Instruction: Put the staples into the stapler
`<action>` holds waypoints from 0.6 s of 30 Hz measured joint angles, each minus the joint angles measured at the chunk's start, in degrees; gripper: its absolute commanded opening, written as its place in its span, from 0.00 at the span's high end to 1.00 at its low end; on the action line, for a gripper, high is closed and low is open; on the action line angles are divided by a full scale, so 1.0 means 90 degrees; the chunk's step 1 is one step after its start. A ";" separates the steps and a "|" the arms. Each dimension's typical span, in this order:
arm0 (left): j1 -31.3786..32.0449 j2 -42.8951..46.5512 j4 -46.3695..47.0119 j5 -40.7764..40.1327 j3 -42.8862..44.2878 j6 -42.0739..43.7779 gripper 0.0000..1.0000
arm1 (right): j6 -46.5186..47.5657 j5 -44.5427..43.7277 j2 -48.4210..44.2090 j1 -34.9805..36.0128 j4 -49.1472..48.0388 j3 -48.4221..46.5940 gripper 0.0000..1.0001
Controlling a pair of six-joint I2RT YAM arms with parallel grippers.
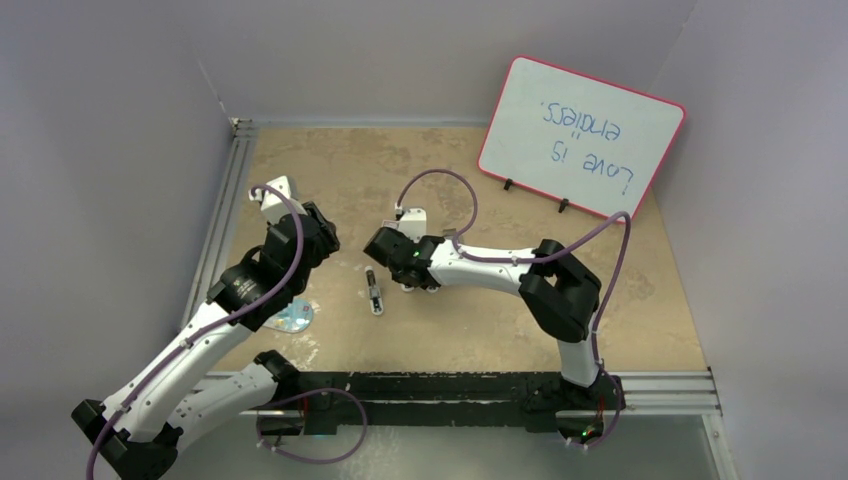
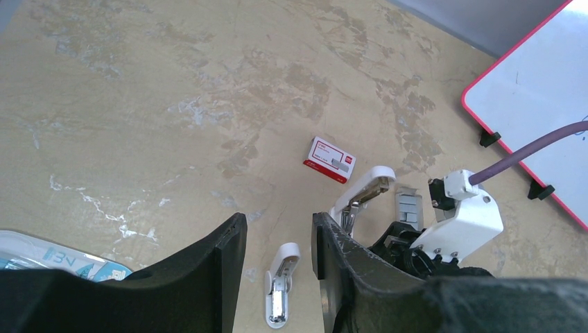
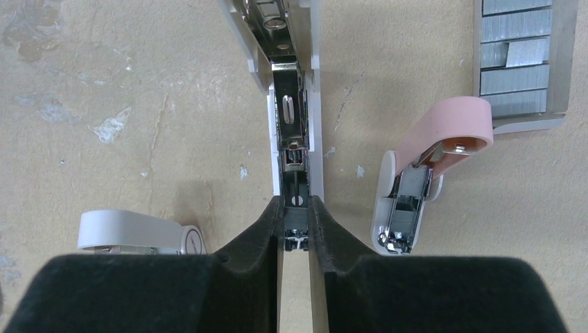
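Note:
An open white stapler point(image 3: 295, 104) lies with its metal channel facing up, and it also shows in the left wrist view point(image 2: 362, 191). My right gripper point(image 3: 297, 211) is shut over the channel's near end, with a short grey strip of staples point(image 3: 297, 219) pinched between its pads. More staples point(image 3: 523, 62) lie in rows in an open grey tray point(image 2: 409, 208). The red box point(image 2: 330, 159) lies flat beyond it. My left gripper point(image 2: 277, 225) is open and empty, hovering above bare table. In the top view it point(image 1: 325, 238) sits left of the right gripper point(image 1: 390, 250).
A pink stapler point(image 3: 423, 173) lies just right of the open one. Another white stapler point(image 3: 132, 232) lies at its left. A blue and white packet point(image 1: 290, 318) lies by the left arm. A whiteboard point(image 1: 580, 140) stands at the back right. Walls close three sides.

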State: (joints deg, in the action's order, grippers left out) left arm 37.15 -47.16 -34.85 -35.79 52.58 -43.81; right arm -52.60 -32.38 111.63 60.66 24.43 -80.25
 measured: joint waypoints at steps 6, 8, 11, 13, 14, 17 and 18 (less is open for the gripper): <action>0.0000 0.0000 0.0002 0.0002 0.0000 0.0000 0.60 | 0.0034 0.0015 0.0000 -0.0005 -0.0046 0.0010 0.83; 0.0000 0.0000 0.0002 0.0002 0.0000 0.0000 0.60 | 0.0075 0.0022 0.0000 -0.0005 -0.0075 0.0015 0.83; 0.0000 -0.0005 0.0002 0.0005 0.0000 0.0002 0.60 | 0.0141 0.0041 0.0000 -0.0005 -0.0104 0.0015 0.83; 0.0000 -0.0012 0.0005 0.0007 0.0000 0.0002 0.60 | 0.0187 0.0044 0.0000 -0.0005 -0.0138 0.0034 0.83; 0.0000 -0.0015 0.0002 0.0010 0.0000 0.0002 0.60 | 0.0206 0.0046 0.0000 -0.0005 -0.0153 0.0051 0.83; 0.0000 -0.0017 0.0002 0.0022 0.0000 0.0002 0.60 | 0.0265 0.0053 0.0000 -0.0005 -0.0238 0.0114 0.83; 0.0000 -0.0017 0.0005 0.0024 0.0000 0.0002 0.60 | 0.0296 0.0051 0.0000 -0.0005 -0.0260 0.0119 0.83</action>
State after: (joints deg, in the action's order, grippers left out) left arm 37.15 -47.31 -34.81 -35.57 52.58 -43.79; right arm -49.93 -31.92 111.63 60.62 22.09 -79.18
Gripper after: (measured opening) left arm 0.395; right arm 0.176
